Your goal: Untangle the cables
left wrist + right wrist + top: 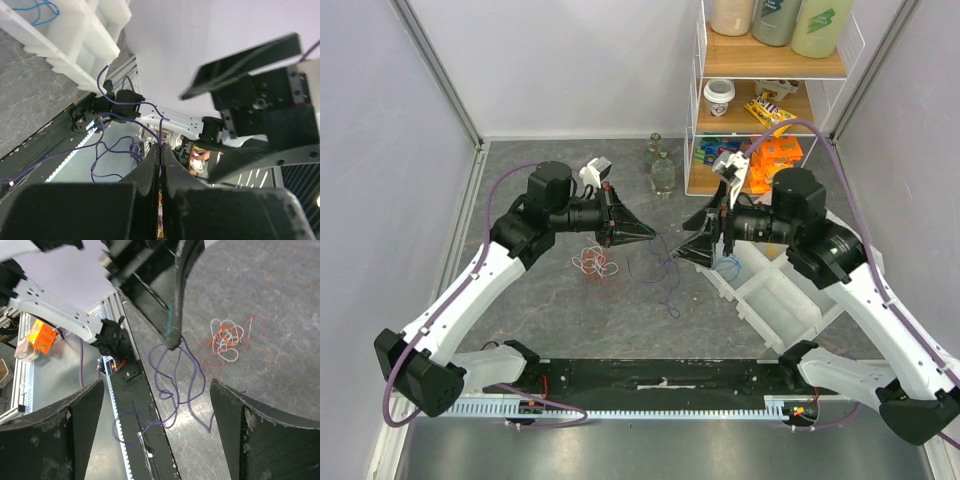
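Purple cable (114, 145) is pinched between the pressed-together jaws of the left gripper (160, 156), which is held over the middle of the grey table (570, 320). From that pinch the cable falls in loose loops onto the tabletop. The right gripper (694, 249) faces it from just beside, tip toward tip, with its jaws spread wide and holding nothing. A small tangle (592, 264) of red, white and orange cables lies on the table under the left arm, to the left of the purple loops. 1 blue cable (725, 266) sits in the end compartment of the white tray (790, 305), next to the right gripper.
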`<state>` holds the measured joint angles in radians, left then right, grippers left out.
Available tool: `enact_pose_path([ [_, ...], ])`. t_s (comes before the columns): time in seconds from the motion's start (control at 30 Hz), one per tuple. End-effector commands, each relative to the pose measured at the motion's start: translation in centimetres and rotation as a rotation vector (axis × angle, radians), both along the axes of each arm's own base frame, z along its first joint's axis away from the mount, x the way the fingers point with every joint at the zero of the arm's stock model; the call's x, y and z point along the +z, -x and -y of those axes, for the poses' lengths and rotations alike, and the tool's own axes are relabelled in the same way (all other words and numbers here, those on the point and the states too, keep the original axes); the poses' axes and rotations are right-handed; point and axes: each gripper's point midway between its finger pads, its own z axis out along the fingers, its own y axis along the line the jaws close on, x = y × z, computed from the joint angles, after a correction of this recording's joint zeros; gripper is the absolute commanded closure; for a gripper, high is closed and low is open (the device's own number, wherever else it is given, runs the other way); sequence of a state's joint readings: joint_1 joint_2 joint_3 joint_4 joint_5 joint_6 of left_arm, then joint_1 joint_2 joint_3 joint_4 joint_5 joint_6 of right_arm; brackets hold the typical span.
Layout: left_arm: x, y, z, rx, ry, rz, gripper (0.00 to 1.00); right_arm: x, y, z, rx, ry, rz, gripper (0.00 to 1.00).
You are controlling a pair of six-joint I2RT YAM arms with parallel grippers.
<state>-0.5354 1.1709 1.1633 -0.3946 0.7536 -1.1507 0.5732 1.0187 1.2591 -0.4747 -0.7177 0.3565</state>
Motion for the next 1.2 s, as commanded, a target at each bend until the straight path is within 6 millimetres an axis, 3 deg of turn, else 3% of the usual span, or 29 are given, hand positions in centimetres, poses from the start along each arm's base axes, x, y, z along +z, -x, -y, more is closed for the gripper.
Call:
enact_pose_path([
  [0.0, 2.8, 0.9, 1.5, -0.085, 0.056, 0.078, 0.98, -1.7, -0.5, -1.3, 0.001, 0.018, -0.010, 0.07],
  [0.17, 3.7, 1.3, 2.7, -0.117, 0.077, 0.086, 0.99, -4.8, 0.0, -2.9, -0.023, 0.100, 0.004, 0.09],
  [0.3, 4.1, 1.4, 2.7, -0.112, 0.083, 0.095, 0.98, -6.2, -0.8, -1.8, -0.134, 0.123, -0.013, 0.18],
  [0.37, 4.1, 1.5, 2.7, -0.110, 0.083, 0.094, 0.98, -6.2, -1.0, -1.4, -0.178, 0.109, -0.016, 0.29],
  [0.43, 4.0, 1.5, 2.7, -0.111, 0.082, 0.093, 0.98, -6.2, -1.1, -1.0, -0.214, 0.092, -0.029, 0.47],
  [0.5, 3.9, 1.6, 2.8, -0.115, 0.081, 0.090, 0.98, -6.1, -1.1, -1.1, -0.219, 0.068, -0.039, 0.57],
  [0.7, 3.9, 1.4, 2.6, -0.087, 0.075, 0.093, 0.98, -5.6, -0.8, -1.7, -0.199, 0.023, -0.057, 0.99],
  [0.8, 3.4, 1.5, 2.4, -0.079, 0.053, 0.089, 0.98, -5.4, -1.1, -1.6, -0.221, 0.020, -0.054, 1.00],
  [0.83, 3.5, 1.7, 2.2, -0.080, 0.050, 0.101, 0.96, -5.5, -1.3, -1.5, -0.232, 0.022, -0.058, 1.00],
  [0.9, 3.3, 1.4, 1.6, -0.042, 0.018, 0.125, 0.73, -5.9, -1.5, -1.5, -0.245, 0.027, -0.073, 1.00],
  [1.03, 2.7, 0.3, -0.9, 0.105, -0.103, 0.169, 0.19, -7.4, -2.1, -1.1, -0.297, 0.060, -0.114, 1.00],
  [1.07, 2.8, 0.1, -1.5, 0.132, -0.125, 0.170, 0.13, -8.2, -2.4, -0.9, -0.322, 0.094, -0.135, 1.00],
  [1.17, 3.2, -0.6, -3.7, 0.231, -0.214, 0.223, 0.09, -10.2, -3.0, -1.0, -0.329, 0.172, -0.164, 1.00],
])
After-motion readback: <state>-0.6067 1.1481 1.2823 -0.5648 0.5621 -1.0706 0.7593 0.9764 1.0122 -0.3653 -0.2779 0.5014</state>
